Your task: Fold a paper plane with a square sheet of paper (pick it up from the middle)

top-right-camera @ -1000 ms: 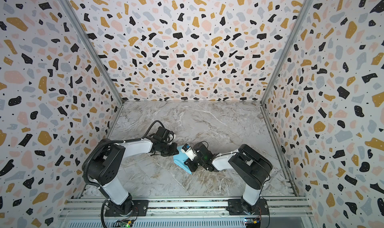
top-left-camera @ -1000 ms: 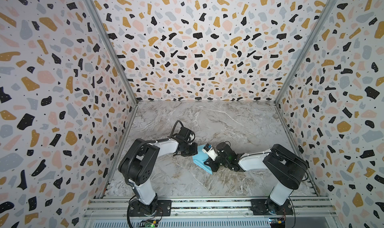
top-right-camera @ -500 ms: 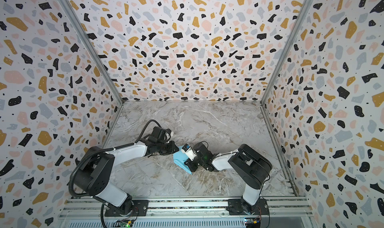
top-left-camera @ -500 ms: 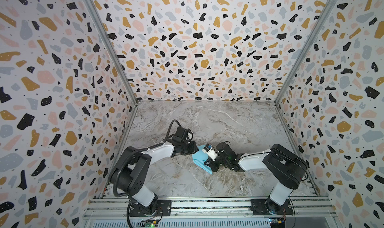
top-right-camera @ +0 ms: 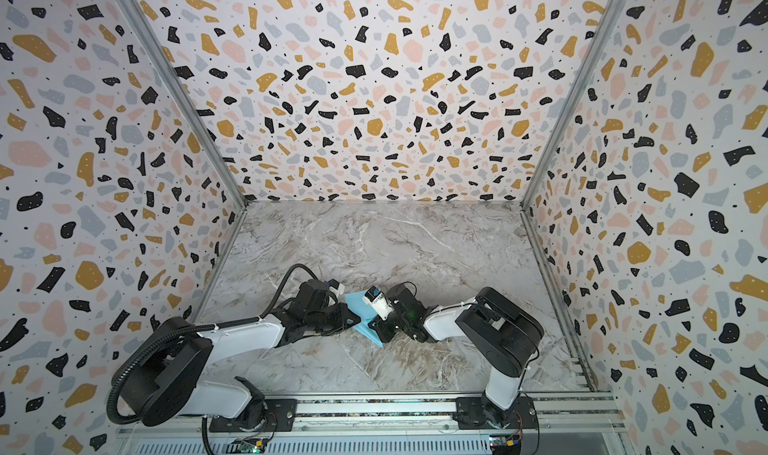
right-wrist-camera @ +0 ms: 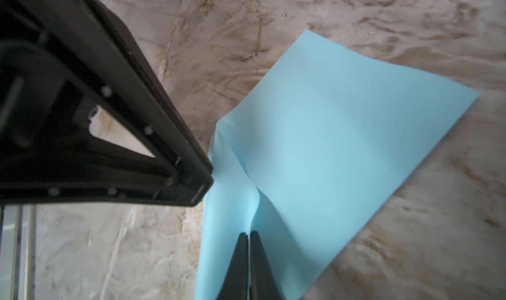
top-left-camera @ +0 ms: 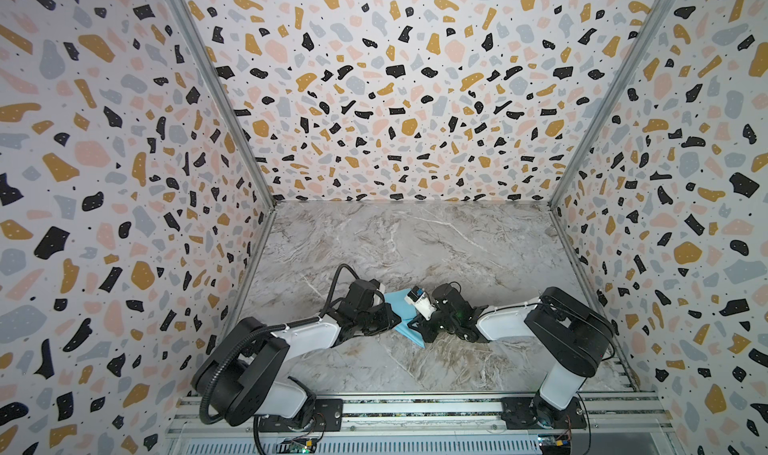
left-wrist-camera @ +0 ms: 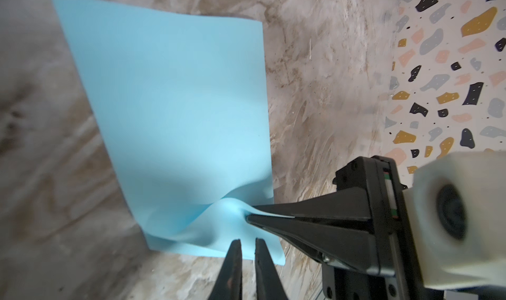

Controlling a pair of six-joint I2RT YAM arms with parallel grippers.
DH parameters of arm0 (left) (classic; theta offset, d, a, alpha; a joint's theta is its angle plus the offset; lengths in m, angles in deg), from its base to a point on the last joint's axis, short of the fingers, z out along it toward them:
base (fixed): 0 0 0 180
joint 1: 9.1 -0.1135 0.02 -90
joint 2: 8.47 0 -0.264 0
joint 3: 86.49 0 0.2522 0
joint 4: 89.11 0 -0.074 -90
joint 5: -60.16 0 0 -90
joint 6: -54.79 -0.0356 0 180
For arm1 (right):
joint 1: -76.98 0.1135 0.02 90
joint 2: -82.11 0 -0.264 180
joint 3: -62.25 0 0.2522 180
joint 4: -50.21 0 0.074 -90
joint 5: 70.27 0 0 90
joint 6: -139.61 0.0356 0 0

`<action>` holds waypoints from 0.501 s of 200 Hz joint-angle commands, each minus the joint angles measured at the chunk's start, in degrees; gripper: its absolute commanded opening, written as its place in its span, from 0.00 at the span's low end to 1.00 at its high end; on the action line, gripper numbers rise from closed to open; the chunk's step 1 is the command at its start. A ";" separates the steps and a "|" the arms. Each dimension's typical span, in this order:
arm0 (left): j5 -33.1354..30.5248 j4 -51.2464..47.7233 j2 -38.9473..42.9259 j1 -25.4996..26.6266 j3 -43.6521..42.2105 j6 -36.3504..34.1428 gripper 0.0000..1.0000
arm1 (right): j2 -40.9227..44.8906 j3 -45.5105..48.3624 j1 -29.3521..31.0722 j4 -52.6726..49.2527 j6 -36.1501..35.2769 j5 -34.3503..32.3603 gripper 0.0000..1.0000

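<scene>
The square sheet of paper [top-left-camera: 395, 301] [top-right-camera: 356, 303] is light blue and lies unfolded low on the marble table. My right gripper [right-wrist-camera: 248, 233] [left-wrist-camera: 247, 216] is shut on it a little in from one edge, pinching up a curved ridge in the sheet [right-wrist-camera: 342, 134]. My left gripper [left-wrist-camera: 247, 241] stands just beside that pinch with its tips at the sheet's [left-wrist-camera: 178, 107] edge. Its fingers are a narrow gap apart with nothing between them. In both top views the two grippers [top-left-camera: 400, 320] [top-left-camera: 410, 325] meet tip to tip over the sheet. No paper plane is in view.
Terrazzo-patterned walls [top-left-camera: 124, 183] close in the table [top-left-camera: 415, 245] on the left, back and right. An aluminium rail [top-left-camera: 415, 409] along the front edge carries both arm bases. The left arm's black cable [top-left-camera: 336, 282] loops above its wrist.
The left arm's elbow has swung down toward the front rail while its gripper stayed by the sheet, its fingers now slightly parted. The right arm and the sheet have not moved.
</scene>
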 commanded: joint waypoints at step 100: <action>-2.26 1.10 -4.91 2.08 0.66 -0.22 0.06 | -1.66 -0.94 -0.63 -2.04 1.03 -0.60 0.07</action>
